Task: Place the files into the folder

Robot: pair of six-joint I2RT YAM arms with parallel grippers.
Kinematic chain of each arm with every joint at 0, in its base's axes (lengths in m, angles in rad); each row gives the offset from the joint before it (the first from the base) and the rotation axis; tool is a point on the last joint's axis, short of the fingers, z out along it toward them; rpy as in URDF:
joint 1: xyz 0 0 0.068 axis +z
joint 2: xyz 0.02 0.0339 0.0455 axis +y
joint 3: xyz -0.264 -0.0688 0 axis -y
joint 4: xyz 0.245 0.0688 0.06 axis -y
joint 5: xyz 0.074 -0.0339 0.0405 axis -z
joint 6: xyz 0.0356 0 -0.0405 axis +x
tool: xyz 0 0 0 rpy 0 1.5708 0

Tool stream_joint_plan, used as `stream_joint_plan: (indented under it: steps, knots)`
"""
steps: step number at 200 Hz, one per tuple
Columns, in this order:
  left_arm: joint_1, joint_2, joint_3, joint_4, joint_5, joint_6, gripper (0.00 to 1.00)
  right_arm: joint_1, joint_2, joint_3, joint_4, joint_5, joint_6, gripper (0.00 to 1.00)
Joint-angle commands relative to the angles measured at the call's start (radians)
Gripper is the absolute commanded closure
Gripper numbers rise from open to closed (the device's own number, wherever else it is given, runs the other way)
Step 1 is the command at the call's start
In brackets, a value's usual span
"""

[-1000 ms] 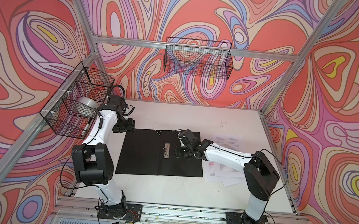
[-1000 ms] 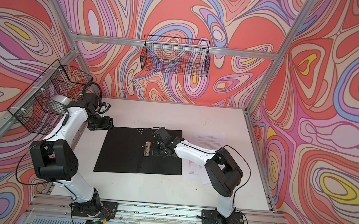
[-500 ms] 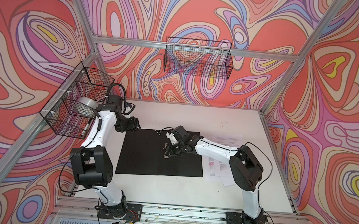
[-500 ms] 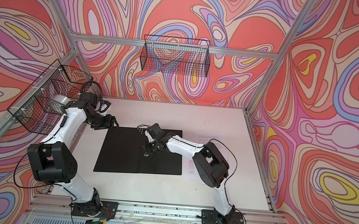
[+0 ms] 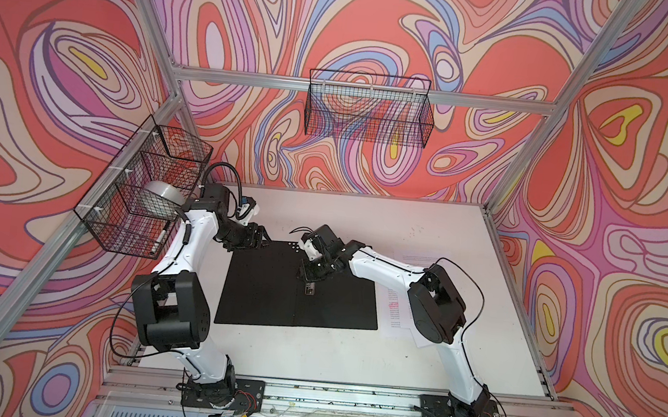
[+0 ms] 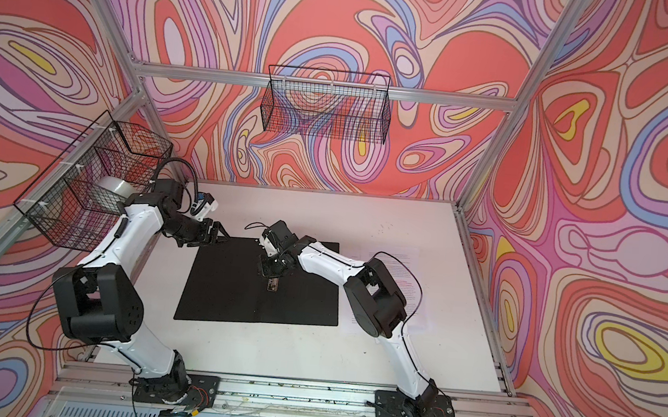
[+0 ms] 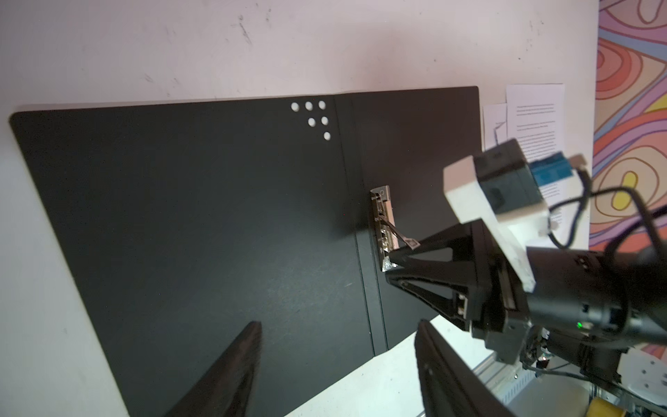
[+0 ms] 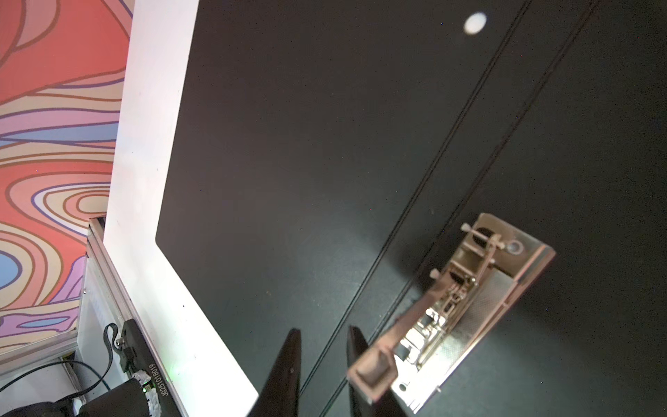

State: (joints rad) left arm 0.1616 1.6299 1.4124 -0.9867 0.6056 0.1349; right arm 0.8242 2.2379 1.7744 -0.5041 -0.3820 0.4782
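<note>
Step in hand, as judged: opening the metal clip [image 8: 469, 307] so that sheets can be seated under it.

1. Layout. The folder [image 5: 257, 290] lies open, black inside up, at the middle of the bench [image 5: 309, 357]. The files [image 5: 394, 307] lie flat on the bench at 3 o'clock of the folder, partly beneath the right arm. None is inside yet.
2. Right claw [image 8: 323, 335]. Its jaws stand a narrow slit apart with nothing between them. The tips are at the metal clip, at 3 o'clock of the spine fold. The lever [image 8: 404, 325], tilted up off its base, lies beside one finger; whether they touch cannot be told.
3. Left claw [image 5: 265, 241]. It hovers wide open and empty over the folder's 11 o'clock corner.
4. Procedure. Bear on the lever's end only and swing it fully over. Lower the left claw onto the folder to prevent sliding or lifting. Clear the right claw before fetching the files.
</note>
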Motion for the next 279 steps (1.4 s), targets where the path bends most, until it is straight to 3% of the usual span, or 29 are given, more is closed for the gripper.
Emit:
stream_joint_plan:
  steps: [1, 63, 148, 163, 183, 238, 279]
  knots:
    - [-0.002, -0.066, -0.030, -0.014, 0.077, 0.056, 0.32, -0.018, 0.033, 0.043, -0.014, 0.009, -0.038, 0.76]
    - [-0.002, -0.076, -0.057, -0.037, 0.109, 0.062, 0.32, -0.070, 0.121, 0.189, -0.052, -0.047, -0.092, 0.76]
    - [-0.003, -0.131, -0.048, -0.093, 0.071, 0.076, 0.28, -0.149, 0.176, 0.342, 0.006, -0.223, -0.103, 0.70]
    - [-0.002, -0.154, -0.024, -0.115, 0.065, 0.082, 0.27, -0.152, 0.180, 0.386, 0.003, -0.222, -0.095, 0.68]
    - [-0.002, -0.184, 0.012, -0.150, 0.065, 0.090, 0.24, -0.160, 0.149, 0.396, -0.004, -0.137, -0.084, 0.61]
    - [-0.047, -0.274, 0.064, -0.228, 0.042, 0.133, 0.20, -0.222, -0.227, 0.016, -0.027, 0.140, -0.052, 0.46]
    - [-0.180, -0.334, -0.017, -0.171, 0.000, 0.121, 0.13, -0.289, -0.596, -0.387, -0.103, 0.357, 0.020, 0.39]
